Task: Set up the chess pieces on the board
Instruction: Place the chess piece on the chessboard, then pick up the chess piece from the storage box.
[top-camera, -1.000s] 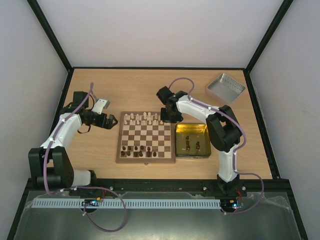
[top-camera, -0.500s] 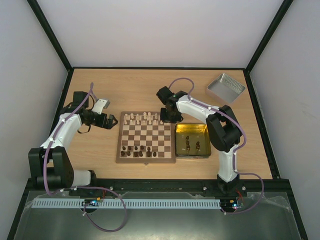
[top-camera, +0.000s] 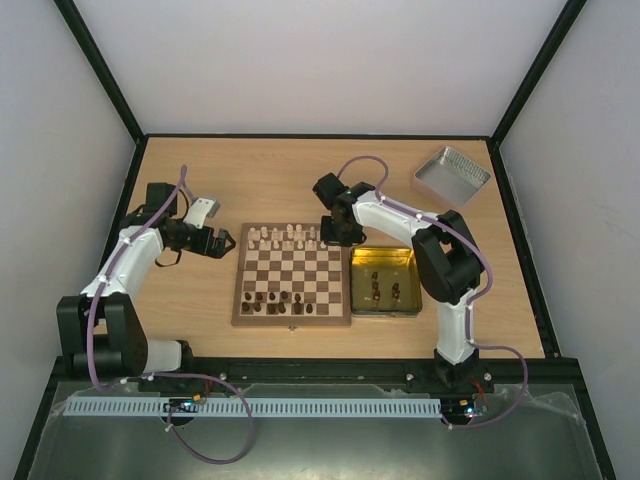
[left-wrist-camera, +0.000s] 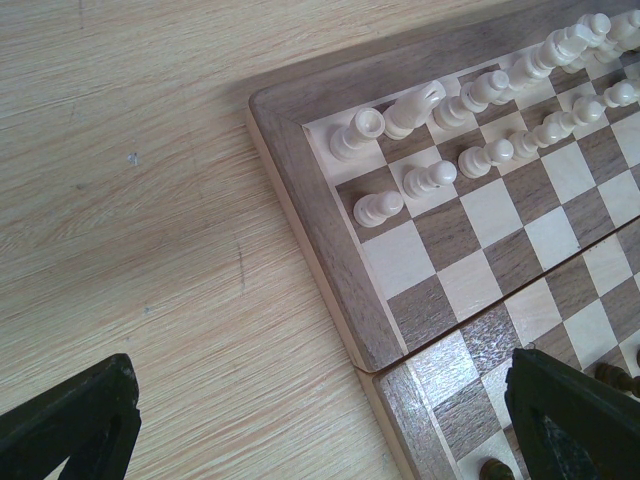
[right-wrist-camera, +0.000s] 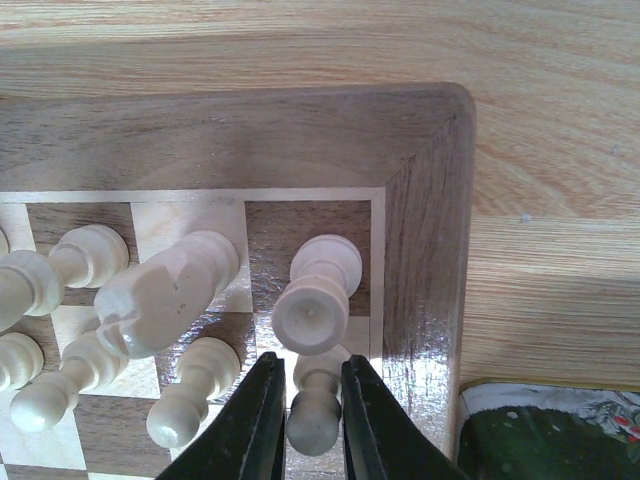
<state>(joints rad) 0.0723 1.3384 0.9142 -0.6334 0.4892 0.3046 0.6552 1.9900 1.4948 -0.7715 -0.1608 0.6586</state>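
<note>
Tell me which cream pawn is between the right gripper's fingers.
The pawn in the board's edge column, directly before the corner rook. It alone sits between the right gripper's fingers; the other pawns stand off to one side.

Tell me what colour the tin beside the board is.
Yellow tin, clearest in the top view.

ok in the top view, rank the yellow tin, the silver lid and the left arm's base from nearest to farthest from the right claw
1. yellow tin, right beside the right claw, on the board's right
2. silver lid, far right of the table
3. left arm's base, near left edge
</note>
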